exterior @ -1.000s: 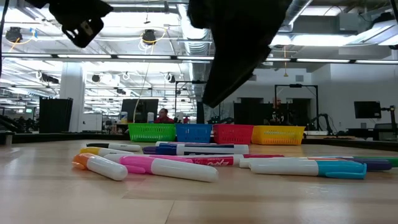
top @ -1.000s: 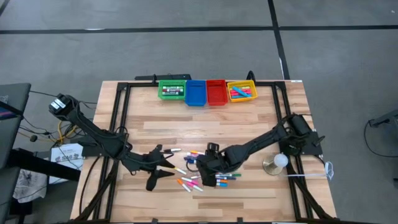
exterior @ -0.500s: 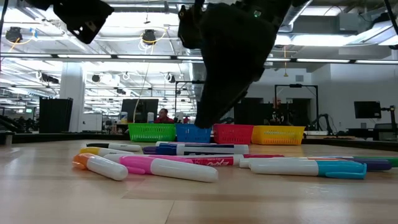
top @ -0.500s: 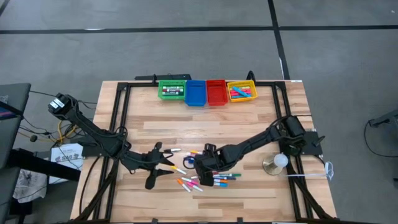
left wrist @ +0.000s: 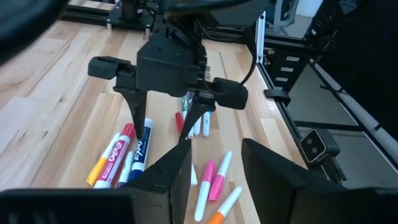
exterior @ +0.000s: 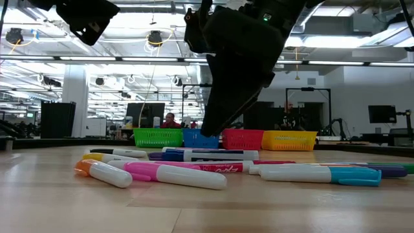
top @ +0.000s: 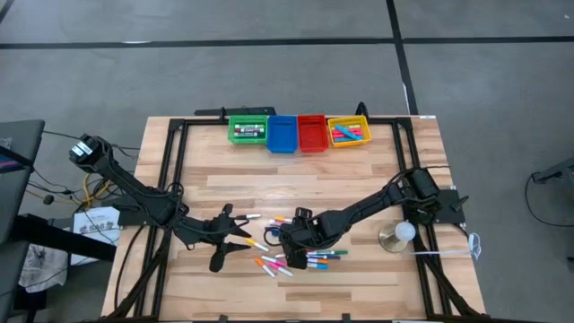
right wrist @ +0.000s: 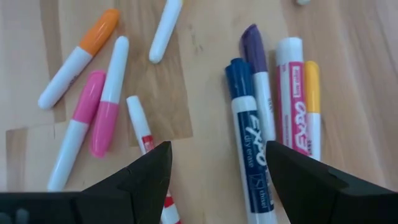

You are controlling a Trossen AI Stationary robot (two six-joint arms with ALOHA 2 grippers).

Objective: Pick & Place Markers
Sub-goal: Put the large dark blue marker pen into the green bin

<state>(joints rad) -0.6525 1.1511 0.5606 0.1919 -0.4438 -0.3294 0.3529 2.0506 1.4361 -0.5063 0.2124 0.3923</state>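
Note:
Several markers (top: 291, 257) in pink, orange, blue, green and white lie flat and scattered on the wooden table, toward its near edge. My right gripper (top: 285, 240) hovers open just above them, its fingers pointing down. In the right wrist view a blue EXPO marker (right wrist: 249, 149) and a white-and-red marker (right wrist: 146, 140) lie below the gap of the right gripper (right wrist: 217, 152), untouched. My left gripper (top: 240, 235) waits open to the left of the pile and faces it; the left wrist view shows its gap (left wrist: 214, 155).
Four small bins stand in a row at the far edge: green (top: 248, 131), blue (top: 282, 134), red (top: 311, 133) and yellow (top: 348, 131). The green and yellow ones hold markers. A round metal object with a white ball (top: 397, 235) sits near the right rail.
My right gripper has moved a little toward the table's left and come down over the marker pile, then held still. The markers have not moved.

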